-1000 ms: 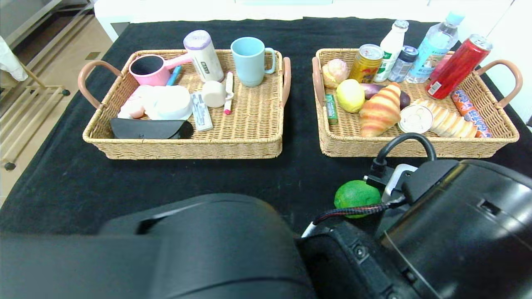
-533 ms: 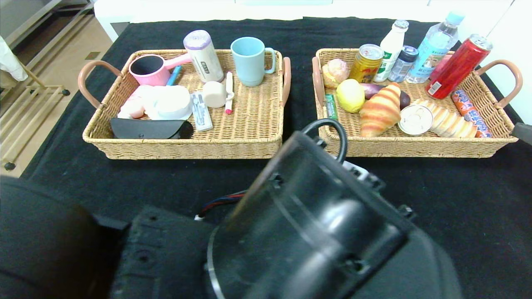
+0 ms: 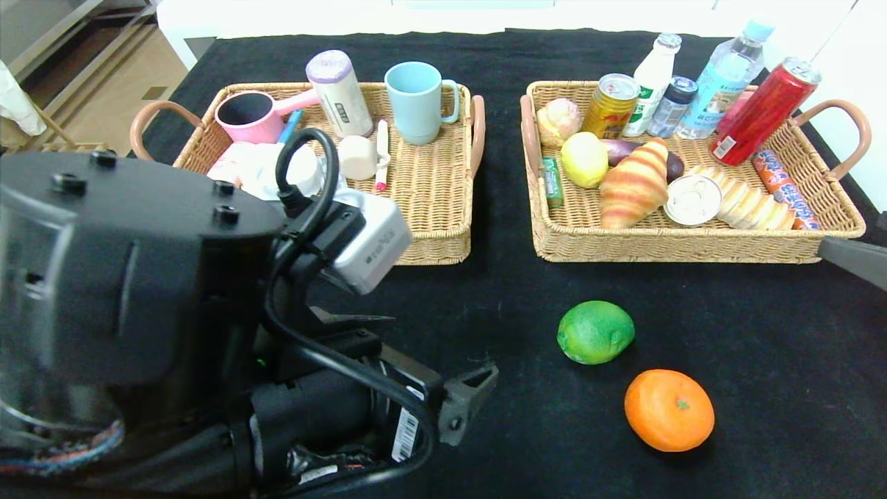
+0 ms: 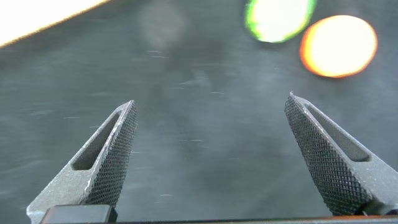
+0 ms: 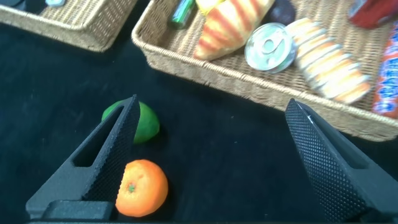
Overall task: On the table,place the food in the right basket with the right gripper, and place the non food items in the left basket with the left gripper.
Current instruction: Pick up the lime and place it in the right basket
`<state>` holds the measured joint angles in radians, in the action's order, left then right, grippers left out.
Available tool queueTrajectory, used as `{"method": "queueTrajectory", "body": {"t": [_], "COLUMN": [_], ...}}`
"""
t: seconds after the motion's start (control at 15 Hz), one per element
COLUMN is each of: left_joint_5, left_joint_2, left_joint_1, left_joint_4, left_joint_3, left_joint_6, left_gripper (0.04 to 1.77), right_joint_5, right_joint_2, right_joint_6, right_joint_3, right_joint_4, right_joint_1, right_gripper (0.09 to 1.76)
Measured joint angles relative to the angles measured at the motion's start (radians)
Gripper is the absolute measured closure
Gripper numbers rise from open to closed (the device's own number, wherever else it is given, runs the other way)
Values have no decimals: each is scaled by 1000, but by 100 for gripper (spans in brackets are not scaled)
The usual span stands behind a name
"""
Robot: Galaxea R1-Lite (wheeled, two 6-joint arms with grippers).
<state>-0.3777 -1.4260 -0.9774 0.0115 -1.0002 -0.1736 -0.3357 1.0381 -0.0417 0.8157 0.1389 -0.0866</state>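
The lime (image 3: pixel 595 332) and orange (image 3: pixel 669 409) lay on the black cloth before the right basket (image 3: pixel 693 242). The right gripper (image 5: pixel 211 155) hung to the right of them, empty and spread wide; the left gripper (image 4: pixel 211 155) gaped likewise.

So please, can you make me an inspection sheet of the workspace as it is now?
Surface: black tablecloth.
Job's things: lime and orange lie on the cloth, apart, in front of the right basket; left basket holds non-food.
Clutter: nothing seen outside the baskets.
Grippers: left gripper open, empty, over bare cloth; right gripper open, empty, to the right of the fruit.
Cables: black cable loops over the left wrist camera.
Surroundings: tan floor to the left of the table.
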Motion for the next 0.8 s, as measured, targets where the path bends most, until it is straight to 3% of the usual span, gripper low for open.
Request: {"method": "queueTrajectory", "body": {"t": [0.27,0.47,0.6,0.8], "left_joint_5": [3,72,87,92], "left_joint_2": [64,109,138,189], "left_joint_1": [114,180,209,232], "left_joint_4": [-90,-118,-121,-120], "left_joint_3": [62,113,124,127], "left_joint_6": [78,89,122,141], "left_gripper": [10,9,9,9], "right_joint_5": [0,1,13,147], "right_joint_2": [14,23,26,52], "right_joint_6": [0,1,0,9], "right_joint_3": [-1,-1,12,78], "right_joint_4": [-1,-34,-82,-212], "right_joint_1": [-13,-21,-40,-99], "right_gripper": [14,14,14,14]}}
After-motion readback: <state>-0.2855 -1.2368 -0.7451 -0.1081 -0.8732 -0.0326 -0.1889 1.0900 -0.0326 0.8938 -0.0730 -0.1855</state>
